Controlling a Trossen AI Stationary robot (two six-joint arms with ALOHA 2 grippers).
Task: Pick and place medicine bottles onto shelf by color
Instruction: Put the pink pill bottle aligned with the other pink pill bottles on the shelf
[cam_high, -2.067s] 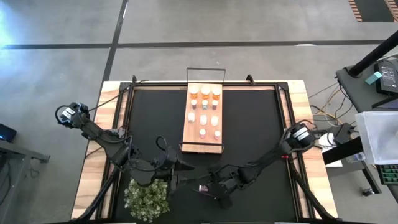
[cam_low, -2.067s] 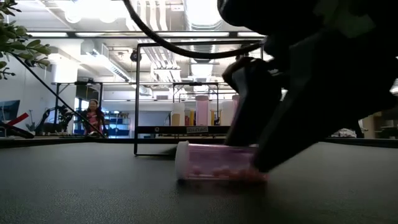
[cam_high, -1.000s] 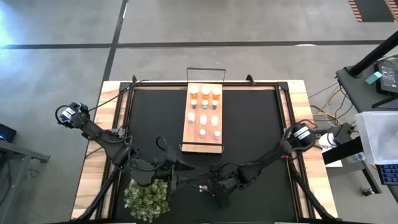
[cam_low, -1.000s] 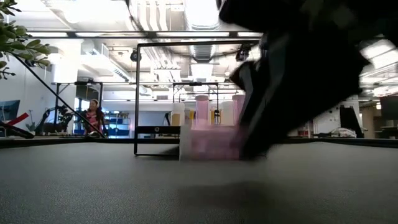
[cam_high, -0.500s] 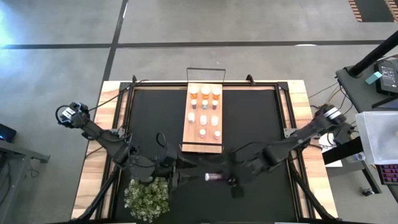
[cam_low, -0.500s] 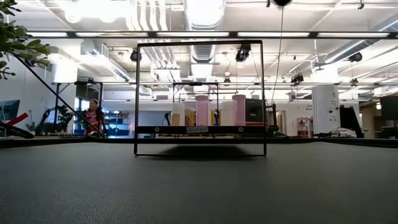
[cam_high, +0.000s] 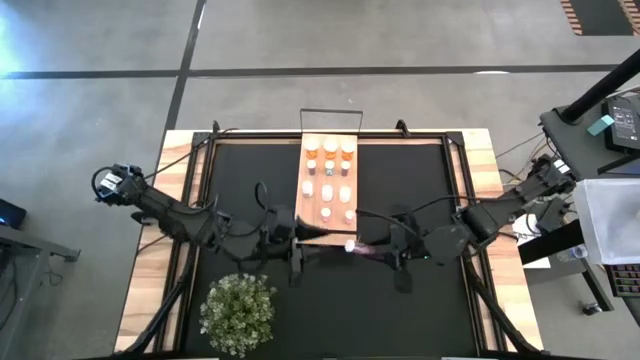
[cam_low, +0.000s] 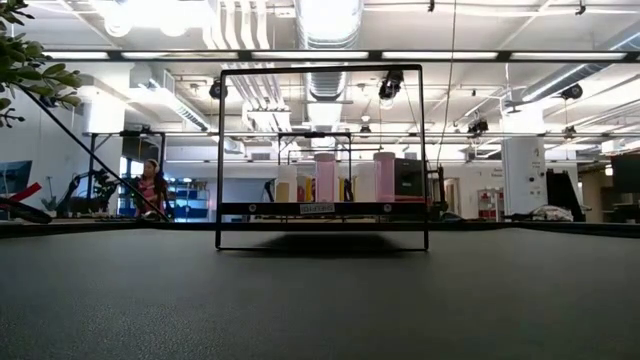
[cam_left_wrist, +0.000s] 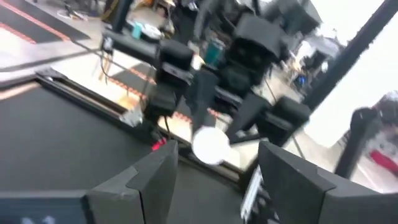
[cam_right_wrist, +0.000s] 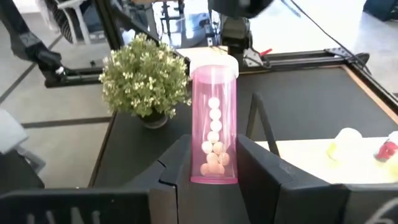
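R gripper (cam_high: 362, 246) is clamped on a pink bottle (cam_right_wrist: 214, 121), white cap pointing at 9 o'clock, held above the black mat (cam_high: 400, 190) just off the shelf's (cam_high: 304, 200) 6 o'clock end. You'll see the R arm reaching in low from 3 o'clock, nearly flat. L gripper (cam_high: 318, 244) faces it from 9 o'clock, fingers parted, nothing between them, cap just ahead of the tips. Other bottles (cam_high: 327, 190) stand in rows on the shelf. Plant (cam_high: 238, 312) sits at 7 o'clock, well apart; mat is open at 5 o'clock.
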